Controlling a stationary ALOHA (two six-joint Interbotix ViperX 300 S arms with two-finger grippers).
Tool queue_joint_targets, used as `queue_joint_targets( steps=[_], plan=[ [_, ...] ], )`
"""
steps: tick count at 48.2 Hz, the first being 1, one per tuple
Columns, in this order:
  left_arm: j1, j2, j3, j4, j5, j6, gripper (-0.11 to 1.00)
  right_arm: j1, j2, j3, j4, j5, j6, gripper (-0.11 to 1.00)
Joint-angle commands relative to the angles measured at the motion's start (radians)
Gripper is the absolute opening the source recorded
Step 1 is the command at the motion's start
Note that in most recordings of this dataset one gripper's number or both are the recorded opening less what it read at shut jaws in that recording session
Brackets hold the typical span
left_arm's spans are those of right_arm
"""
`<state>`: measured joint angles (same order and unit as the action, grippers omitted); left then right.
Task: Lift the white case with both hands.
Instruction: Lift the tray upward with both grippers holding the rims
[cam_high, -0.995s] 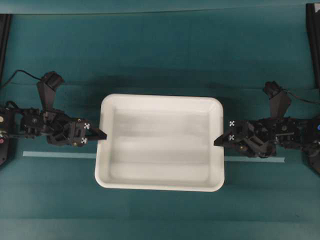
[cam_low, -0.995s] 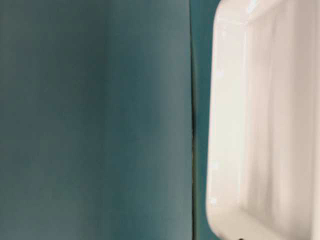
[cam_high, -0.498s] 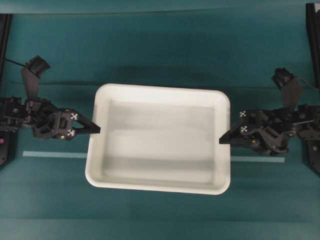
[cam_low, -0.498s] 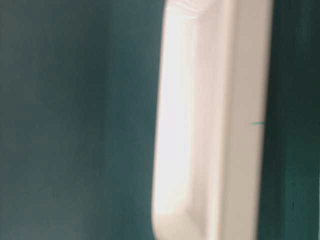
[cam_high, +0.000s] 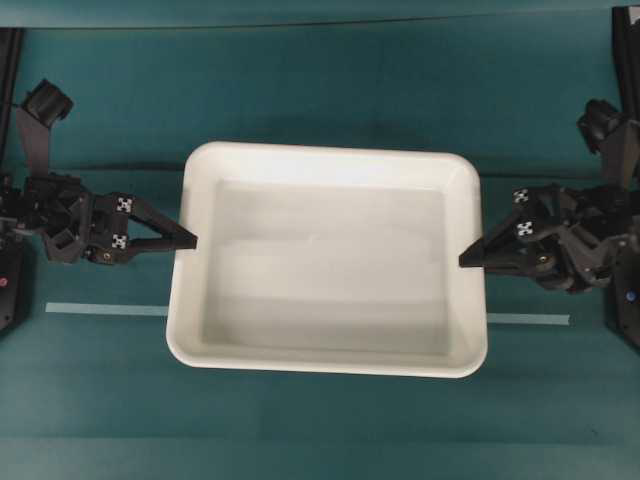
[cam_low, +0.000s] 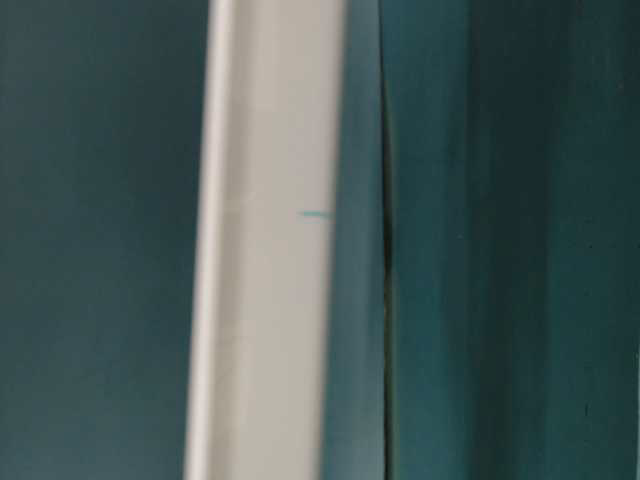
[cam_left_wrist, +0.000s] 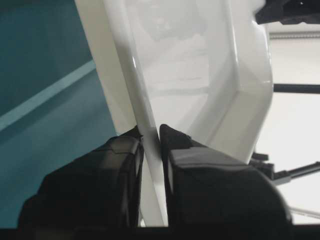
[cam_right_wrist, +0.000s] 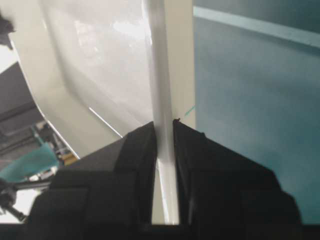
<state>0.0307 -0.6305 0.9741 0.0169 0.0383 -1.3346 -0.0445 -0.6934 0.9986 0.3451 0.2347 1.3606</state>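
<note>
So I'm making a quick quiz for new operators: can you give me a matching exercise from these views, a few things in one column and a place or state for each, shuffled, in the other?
Things:
1. white case
2. left gripper
3. right gripper
4. pale tape strip

Places or states:
A. lying flat on the teal table, partly hidden under the case
B. clamped on the case's right rim
C. held at both short ends
D. clamped on the case's left rim

Pairs: 1-C, 2-D, 3-B, 4-A

No readable text, labels, brands or numbers anywhere in views.
</note>
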Motion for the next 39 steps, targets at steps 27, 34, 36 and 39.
queue_joint_targets(
  steps=[27, 34, 36, 39],
  plan=[
    [-0.015, 0.0, -0.261, 0.003, 0.201, -0.005, 0.09, -0.064, -0.054, -0.252, 0.0, 0.178, 0.006, 0.11],
    [-0.015, -0.015, -0.308, 0.002, 0.242, -0.005, 0.09, -0.075, -0.054, -0.299, -0.002, 0.222, 0.006, 0.11],
    [-0.015, -0.018, -0.319, 0.002, 0.255, -0.005, 0.09, -0.08, -0.054, -0.305, 0.0, 0.235, 0.006, 0.11],
    [-0.015, -0.021, -0.337, 0.002, 0.275, -0.005, 0.09, -0.083, -0.054, -0.311, 0.0, 0.25, 0.008, 0.11]
  ],
)
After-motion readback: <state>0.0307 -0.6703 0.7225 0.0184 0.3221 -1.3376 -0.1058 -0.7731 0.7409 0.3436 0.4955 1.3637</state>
